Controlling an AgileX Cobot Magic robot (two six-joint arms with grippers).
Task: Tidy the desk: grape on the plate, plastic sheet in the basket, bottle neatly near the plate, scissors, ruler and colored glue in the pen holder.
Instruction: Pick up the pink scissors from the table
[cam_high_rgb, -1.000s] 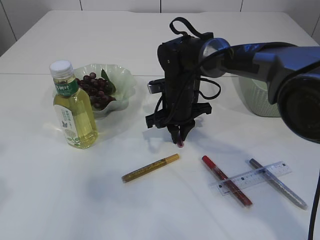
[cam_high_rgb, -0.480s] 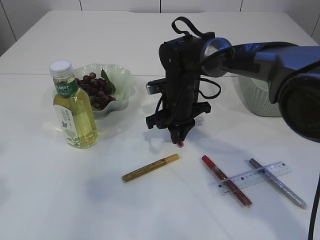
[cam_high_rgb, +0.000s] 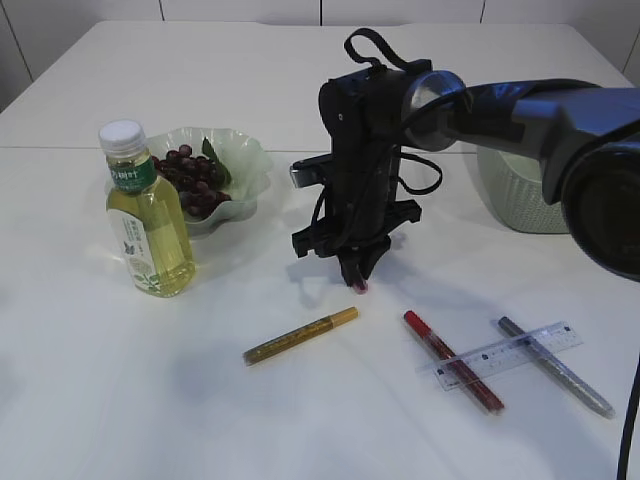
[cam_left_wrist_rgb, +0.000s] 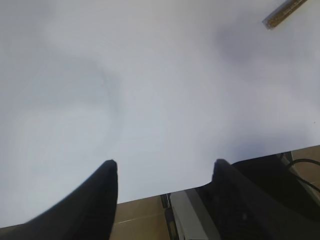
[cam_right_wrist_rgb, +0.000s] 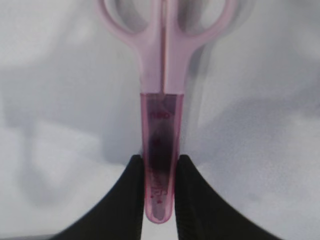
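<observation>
The right claw (cam_right_wrist_rgb: 160, 172) is gripping the sheathed pink scissors (cam_right_wrist_rgb: 162, 95), the left claw (cam_left_wrist_rgb: 162, 172) is hanging released, grapes (cam_high_rgb: 190, 175) are sitting on the plate (cam_high_rgb: 250, 165), while ruler (cam_high_rgb: 505, 352) and glue pens (cam_high_rgb: 300, 336) are lying on the desk (cam_high_rgb: 120, 400).

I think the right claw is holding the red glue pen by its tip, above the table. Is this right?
Not quite. The right claw is holding pink scissors by the covered blade end, above the table; the right wrist view shows it. The red glue pen lies under the ruler.
</observation>
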